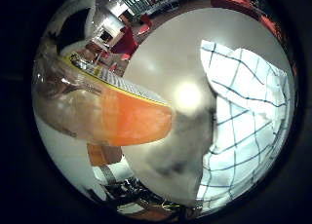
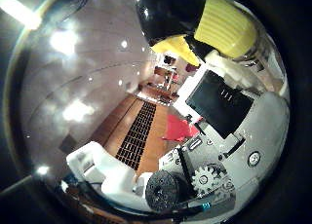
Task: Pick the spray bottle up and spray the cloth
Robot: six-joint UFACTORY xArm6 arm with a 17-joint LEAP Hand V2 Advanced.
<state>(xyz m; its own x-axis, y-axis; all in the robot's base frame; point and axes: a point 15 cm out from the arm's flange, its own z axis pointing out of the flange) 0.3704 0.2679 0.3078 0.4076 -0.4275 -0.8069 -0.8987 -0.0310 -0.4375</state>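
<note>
Evidently the hand [image 2: 214, 151] grasps the spray bottle [image 1: 112, 112] above the surface [image 1: 165, 53] beside the cloth [image 1: 243, 117]; next, aim the nozzle [image 2: 214, 24] and squeeze

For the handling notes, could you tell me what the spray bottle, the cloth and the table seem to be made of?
Spray bottle: probably clear glossy plastic, orange liquid visible through it.
Cloth: soft woven fabric, white with dark checks, creased in folds.
Table: smooth pale surface, faintly glossy from the light glare; material unclear.
</note>
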